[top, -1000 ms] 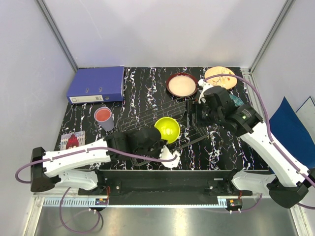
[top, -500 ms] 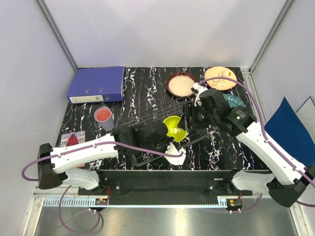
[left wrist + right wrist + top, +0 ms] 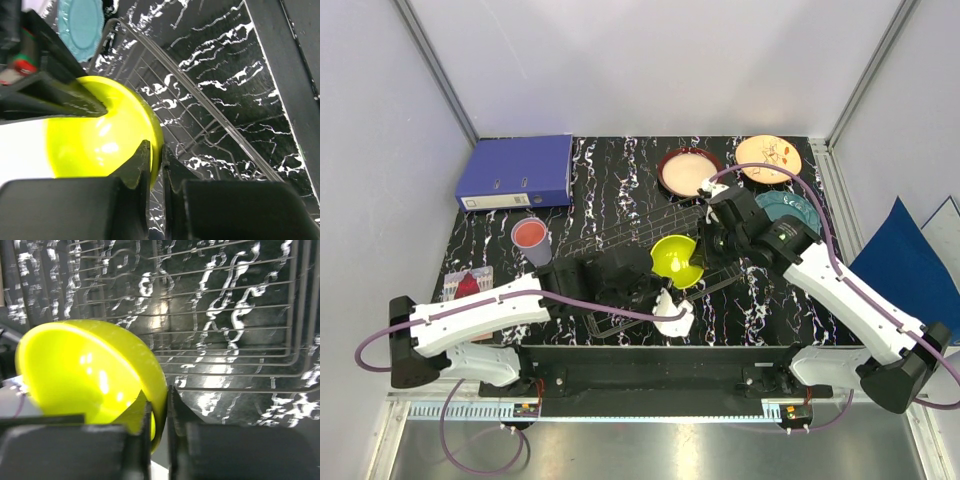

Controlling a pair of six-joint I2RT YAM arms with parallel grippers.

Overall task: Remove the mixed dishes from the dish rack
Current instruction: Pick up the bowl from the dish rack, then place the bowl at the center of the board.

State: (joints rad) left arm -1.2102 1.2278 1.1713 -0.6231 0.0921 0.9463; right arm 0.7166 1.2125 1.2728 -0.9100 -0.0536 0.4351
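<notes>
Right end effector (image 3: 160, 397) now clamps small glossy yellow-green bowl (image 3: 75, 370) rim, left end effector (image 3: 155, 148) pinching too; opposing pulls could drop it.

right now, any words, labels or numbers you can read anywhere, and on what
None readable.
The white spine label on the blue ring binder: too small to read.
The picture card at far left: too blurred.
The orange plate: dark marks, unclear whether writing.
No text on the small yellow-green bowl.
</notes>
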